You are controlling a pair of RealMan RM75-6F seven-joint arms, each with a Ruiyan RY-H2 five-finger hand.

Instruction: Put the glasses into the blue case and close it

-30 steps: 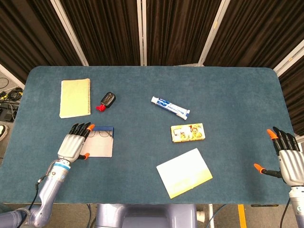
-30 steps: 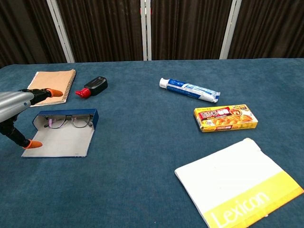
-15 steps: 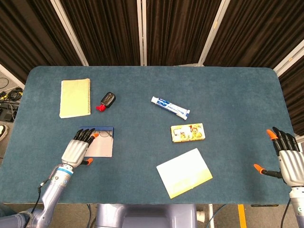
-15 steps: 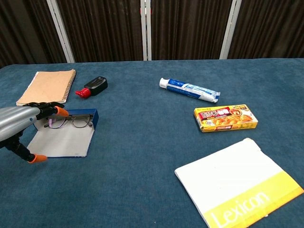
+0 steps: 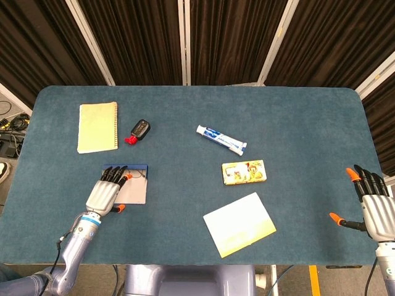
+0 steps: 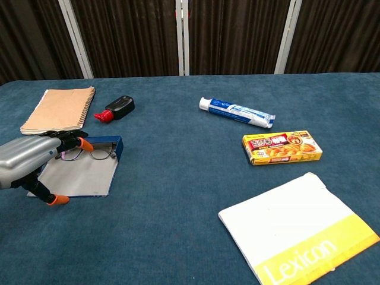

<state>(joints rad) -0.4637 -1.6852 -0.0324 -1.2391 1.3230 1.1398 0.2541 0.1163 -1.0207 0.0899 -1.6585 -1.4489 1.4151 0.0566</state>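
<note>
The blue case (image 5: 134, 185) (image 6: 89, 172) lies open at the front left of the table, its grey lid flat toward me. The glasses (image 6: 95, 151) (image 5: 138, 175) lie in its blue tray at the far side. My left hand (image 5: 105, 193) (image 6: 27, 160) hovers over the left part of the case with fingers spread, holding nothing; its orange index fingertip reaches the glasses' middle, and whether they touch is unclear. My right hand (image 5: 372, 202) hovers open at the table's right front edge, far from the case.
A spiral notebook (image 5: 97, 127) lies at the back left and a black bottle with a red cap (image 5: 139, 131) beside it. A toothpaste tube (image 5: 221, 139), a yellow food box (image 5: 244, 171) and a white and yellow Lexicon book (image 5: 240, 223) occupy the middle.
My left hand has slid to the right and toward me, from the case's left edge to over its lid and the glasses' left end. The right hand has not moved.
</note>
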